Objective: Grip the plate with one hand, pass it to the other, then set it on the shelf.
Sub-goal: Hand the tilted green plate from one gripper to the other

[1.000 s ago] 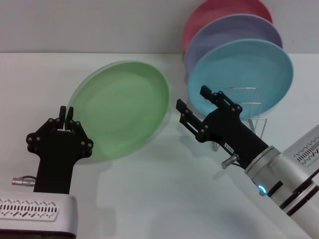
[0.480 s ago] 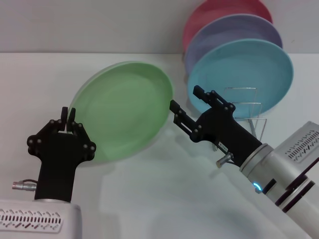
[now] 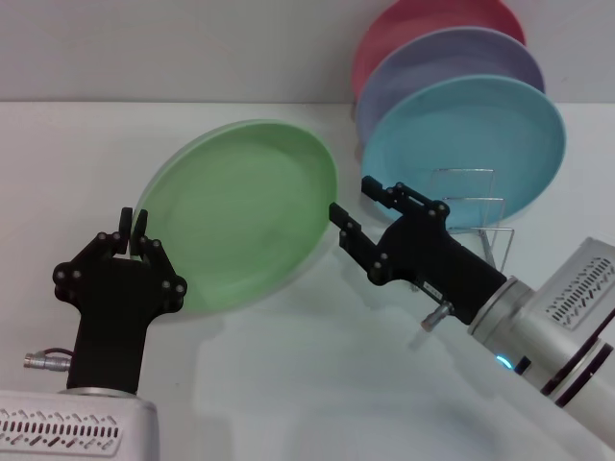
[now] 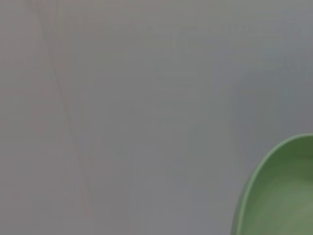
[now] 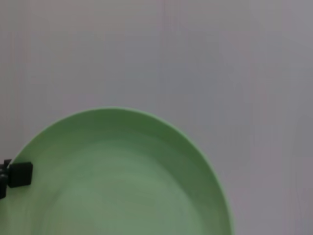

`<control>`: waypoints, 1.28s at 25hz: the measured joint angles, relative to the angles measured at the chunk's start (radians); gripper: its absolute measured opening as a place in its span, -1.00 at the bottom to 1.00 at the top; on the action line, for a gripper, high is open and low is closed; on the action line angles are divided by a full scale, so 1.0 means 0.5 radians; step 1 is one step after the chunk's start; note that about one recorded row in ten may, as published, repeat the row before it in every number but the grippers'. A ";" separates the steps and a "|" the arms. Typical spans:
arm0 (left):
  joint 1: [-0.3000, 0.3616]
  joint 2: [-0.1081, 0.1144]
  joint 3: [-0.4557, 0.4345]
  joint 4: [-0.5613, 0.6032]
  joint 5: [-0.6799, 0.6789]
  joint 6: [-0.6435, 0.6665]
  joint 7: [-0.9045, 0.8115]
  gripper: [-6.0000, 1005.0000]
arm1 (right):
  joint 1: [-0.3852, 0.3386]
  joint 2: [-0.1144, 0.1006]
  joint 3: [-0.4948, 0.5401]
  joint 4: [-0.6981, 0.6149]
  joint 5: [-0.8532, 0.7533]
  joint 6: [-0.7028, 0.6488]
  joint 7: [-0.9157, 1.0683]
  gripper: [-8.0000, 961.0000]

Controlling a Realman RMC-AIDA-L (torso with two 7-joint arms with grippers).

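The light green plate [image 3: 240,211] is held tilted above the white table, its face turned toward me. My left gripper [image 3: 132,227] is shut on the plate's lower left rim. My right gripper [image 3: 354,200] is open just off the plate's right edge, one finger on each side of the rim line. The plate's rim [image 4: 274,191] fills a corner of the left wrist view. In the right wrist view the plate [image 5: 122,176] spans the lower part, with the left gripper's fingertip [image 5: 19,174] clamped on its far rim. The wire shelf [image 3: 478,221] stands behind the right arm.
A turquoise plate [image 3: 471,144], a lavender plate [image 3: 452,67] and a pink plate [image 3: 423,24] stand upright in the shelf at the back right. A white table [image 3: 307,384] lies under both arms, with a grey wall behind.
The left gripper has carried the plate slightly right and up. The right gripper has moved left toward the plate's right rim, closing the gap.
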 joint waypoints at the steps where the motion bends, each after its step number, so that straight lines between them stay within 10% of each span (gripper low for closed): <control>1: 0.000 0.000 0.000 0.001 0.000 0.000 0.000 -0.82 | 0.008 0.000 0.000 -0.022 -0.002 -0.023 0.000 0.08; 32: 0.004 0.000 0.000 0.048 0.071 -0.022 0.050 -0.81 | 0.140 0.011 0.017 -0.199 0.002 -0.135 0.185 -0.08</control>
